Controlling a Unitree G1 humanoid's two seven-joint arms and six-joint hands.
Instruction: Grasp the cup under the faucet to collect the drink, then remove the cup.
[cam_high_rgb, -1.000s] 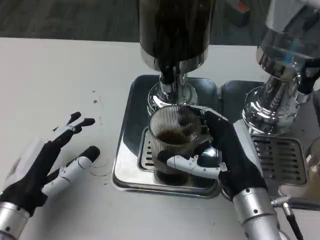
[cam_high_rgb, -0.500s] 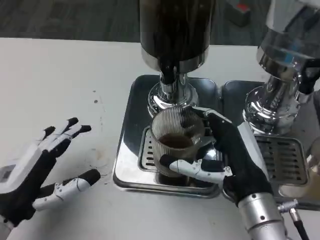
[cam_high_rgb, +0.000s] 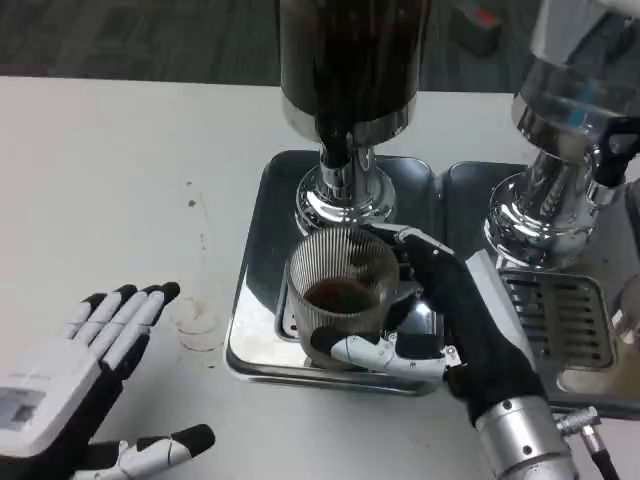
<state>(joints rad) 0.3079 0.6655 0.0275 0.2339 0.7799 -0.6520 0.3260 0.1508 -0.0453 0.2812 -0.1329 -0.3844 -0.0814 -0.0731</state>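
Observation:
A ribbed clear cup (cam_high_rgb: 338, 290) with dark drink in it sits over the front of the steel drip tray (cam_high_rgb: 262, 225), below and a little in front of the dark dispenser's faucet (cam_high_rgb: 336, 150). My right hand (cam_high_rgb: 455, 320) grips the cup from its right side, thumb across the front and fingers behind. My left hand (cam_high_rgb: 85, 385) hovers open above the white table at the lower left, fingers spread, holding nothing.
The dark drink dispenser (cam_high_rgb: 350, 70) stands on a chrome base at the back of the tray. A second dispenser (cam_high_rgb: 565, 140) with its own tray and grate (cam_high_rgb: 555, 320) stands to the right. Small stains mark the table (cam_high_rgb: 120, 180) left of the tray.
My right hand has drawn the cup forward and slightly left, away from the faucet. My left hand has turned back-up and moved down toward the near table edge.

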